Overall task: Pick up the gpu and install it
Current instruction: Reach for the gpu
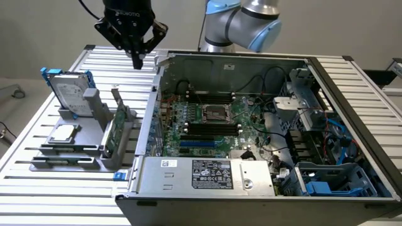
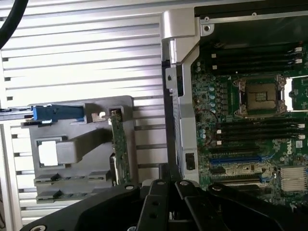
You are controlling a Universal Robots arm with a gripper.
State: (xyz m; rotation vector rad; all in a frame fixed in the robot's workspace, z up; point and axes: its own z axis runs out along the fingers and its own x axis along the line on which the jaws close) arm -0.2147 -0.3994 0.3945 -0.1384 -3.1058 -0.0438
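Black claw [image 1: 137,64] [image 2: 172,182]: fingers pressed together, gripping nothing, hanging over the slatted aluminium table [image 1: 75,197] by a corner of the open grey computer case [image 1: 154,117]. Thin green-board gpu [image 1: 113,131] [image 2: 119,144] stands on edge in the grey plastic holder [image 1: 92,103] beside the case, well apart from the claw.

claw [image 1: 137,60] — black, white lettering | arm [image 1: 242,21] — silver, pale-blue joint caps | black cable [image 1: 84,6]

Slatted metal table [image 1: 56,197] carries a grey rack [image 1: 69,162] and open computer case [image 1: 361,108].
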